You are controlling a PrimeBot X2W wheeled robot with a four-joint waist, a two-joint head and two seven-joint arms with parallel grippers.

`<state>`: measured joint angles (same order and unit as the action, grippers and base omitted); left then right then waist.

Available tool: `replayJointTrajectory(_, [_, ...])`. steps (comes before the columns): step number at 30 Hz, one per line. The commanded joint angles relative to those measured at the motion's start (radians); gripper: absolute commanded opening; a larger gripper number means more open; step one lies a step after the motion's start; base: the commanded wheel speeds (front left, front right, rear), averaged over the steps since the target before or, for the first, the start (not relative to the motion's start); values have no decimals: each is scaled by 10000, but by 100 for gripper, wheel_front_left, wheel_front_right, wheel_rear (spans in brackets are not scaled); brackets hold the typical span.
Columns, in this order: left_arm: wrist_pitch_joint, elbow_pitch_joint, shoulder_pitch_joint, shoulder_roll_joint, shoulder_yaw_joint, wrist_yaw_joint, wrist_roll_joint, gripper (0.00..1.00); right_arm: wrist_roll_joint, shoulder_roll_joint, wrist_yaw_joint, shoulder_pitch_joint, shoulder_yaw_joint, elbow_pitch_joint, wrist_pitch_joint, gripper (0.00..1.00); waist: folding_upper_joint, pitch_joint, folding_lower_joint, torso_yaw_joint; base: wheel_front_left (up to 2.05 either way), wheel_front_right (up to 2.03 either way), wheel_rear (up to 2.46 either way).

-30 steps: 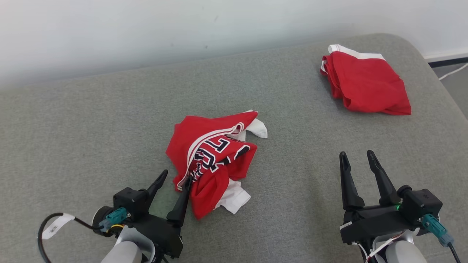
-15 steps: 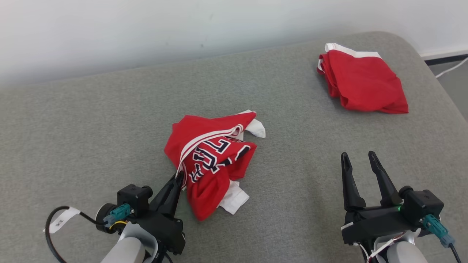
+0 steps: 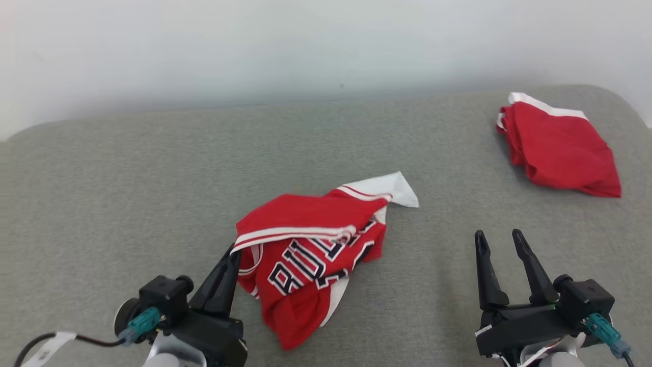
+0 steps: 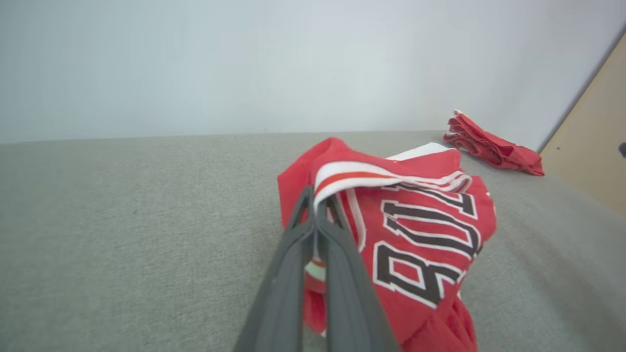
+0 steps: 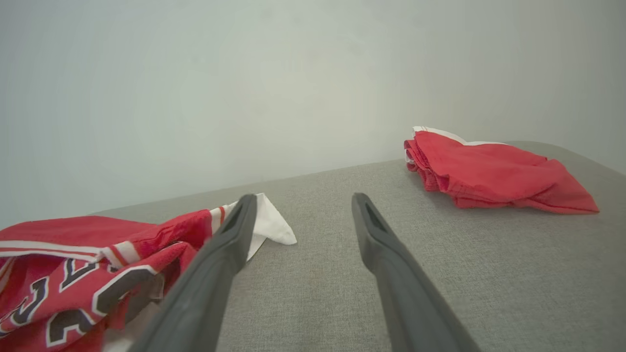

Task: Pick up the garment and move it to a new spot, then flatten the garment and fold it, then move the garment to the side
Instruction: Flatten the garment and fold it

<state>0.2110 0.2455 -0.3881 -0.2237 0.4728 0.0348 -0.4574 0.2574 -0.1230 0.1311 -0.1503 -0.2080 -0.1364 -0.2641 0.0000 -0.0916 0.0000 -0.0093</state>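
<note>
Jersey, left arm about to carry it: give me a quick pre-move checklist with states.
1. Grip: left tool shut on the striped edge of the jersey: ok.
2. Number of fabric layers pinched: cannot tell.
3. Lift: jersey fully off the grey surface: not ok, its white corner lies on it.
4. Other arm: right tool open, holding nothing, apart from the jersey: ok.
5. Neighbour: folded red garment well apart from the jersey, at the far right: ok.
</note>
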Motion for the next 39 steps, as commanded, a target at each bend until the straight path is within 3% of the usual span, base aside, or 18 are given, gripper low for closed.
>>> replayJointTrajectory(1, [-156,-533,429,-196,-62,197,-81,0,-27,20,-6,130,19,0,-23,100,0,297,0,508,0,0,0])
replayJointTrajectory(11, [-949,-2661,1777,-833,-213,996,-96,0,-18,22,-7,119,28,11,-23,100,0,256,0,790,0,0,0])
replayJointTrajectory(18, [-1040,-3186,2482,-1178,-608,1445,-288,0,6,-46,-7,144,72,-34,-23,100,0,260,0,755,0,0,0])
replayJointTrajectory(24, [-832,-2749,2313,-1170,-888,1430,-505,0,33,-93,-7,60,41,-91,-23,100,0,274,0,647,0,0,0])
replayJointTrajectory(39, [291,439,1728,-929,-1768,985,-1185,0,43,-148,-7,-125,149,-285,-23,100,0,24,0,357,0,0,0])
